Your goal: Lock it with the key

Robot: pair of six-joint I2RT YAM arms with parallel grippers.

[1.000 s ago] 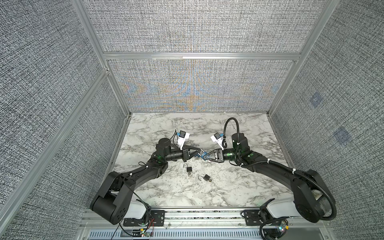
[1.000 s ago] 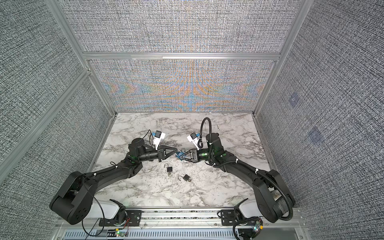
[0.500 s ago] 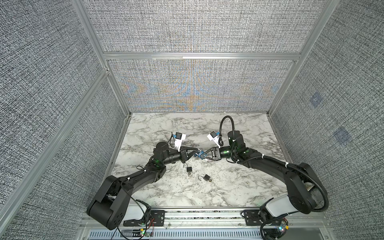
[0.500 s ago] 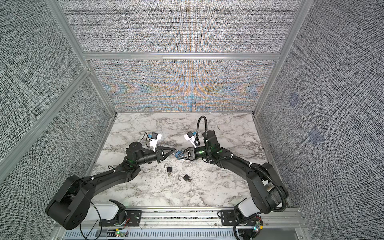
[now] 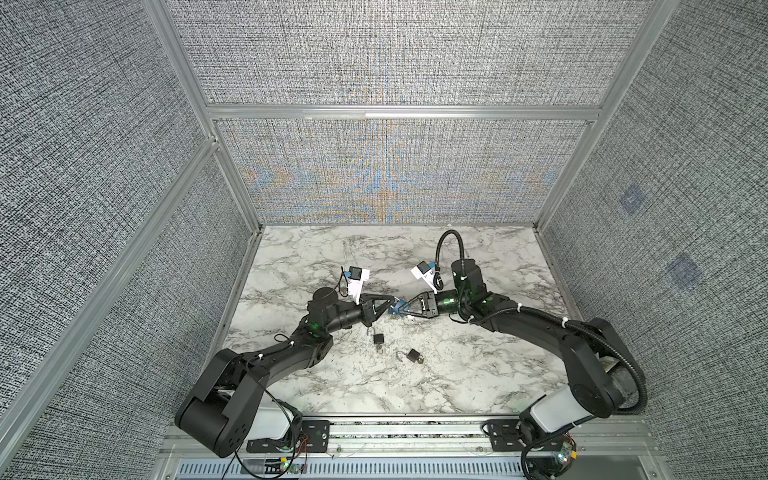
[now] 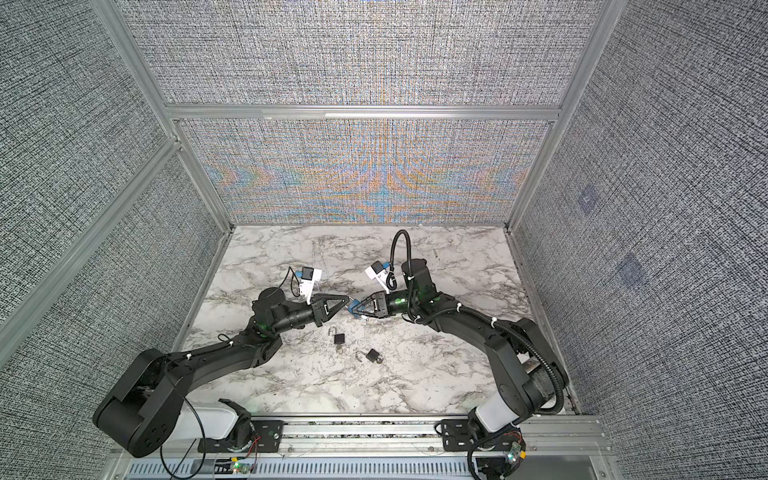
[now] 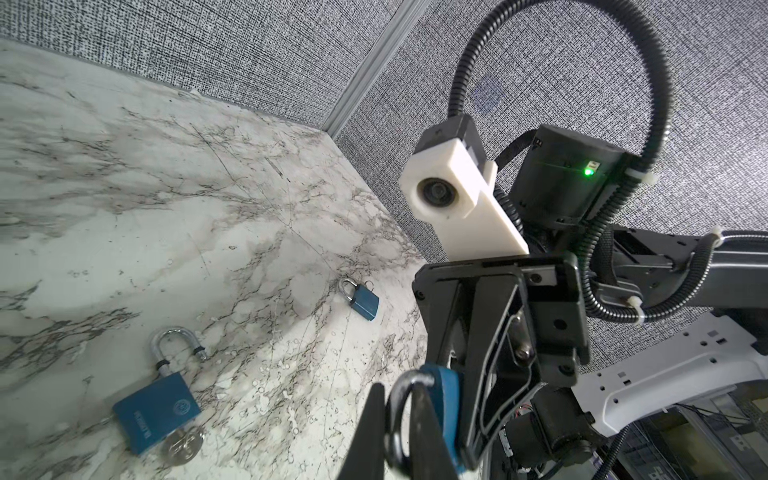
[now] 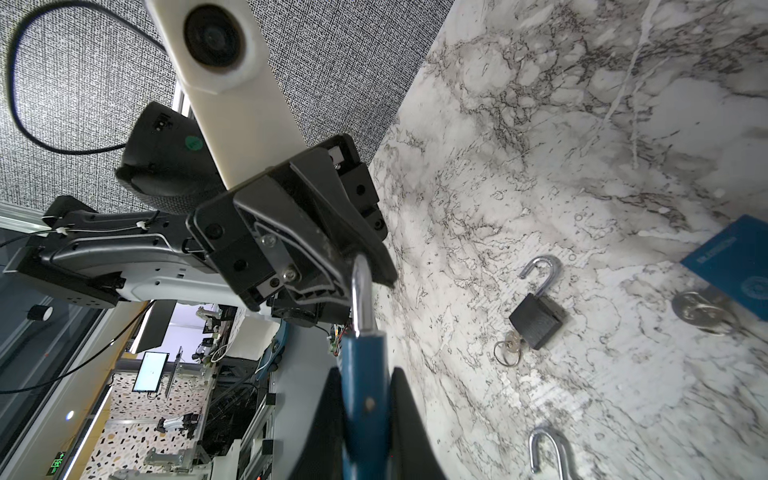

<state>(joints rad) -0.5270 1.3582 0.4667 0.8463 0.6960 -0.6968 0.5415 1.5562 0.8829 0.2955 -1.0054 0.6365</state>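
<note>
A blue padlock (image 5: 396,308) (image 6: 353,308) hangs above the marble table (image 5: 478,374) between my two grippers, which meet tip to tip in both top views. My left gripper (image 5: 387,301) (image 7: 399,392) is shut on its steel shackle (image 7: 398,419). My right gripper (image 5: 405,310) (image 8: 365,374) is shut on the flat sides of its blue body (image 8: 365,399). In the right wrist view the shackle (image 8: 360,291) runs from the body into the left fingers (image 8: 365,245). The held lock's keyhole end is hidden. A key (image 7: 183,444) sits in a lock lying on the table.
Two padlocks (image 5: 378,339) (image 5: 412,355) lie on the marble just in front of the grippers, both with open shackles. The left wrist view shows two others, a near blue one (image 7: 153,411) and a farther one (image 7: 363,302). Fabric walls (image 5: 374,174) enclose the table.
Both grippers have stayed shut on the blue padlock at about the same spot. The right arm has changed its posture a little, and the left wrist has shifted slightly.
</note>
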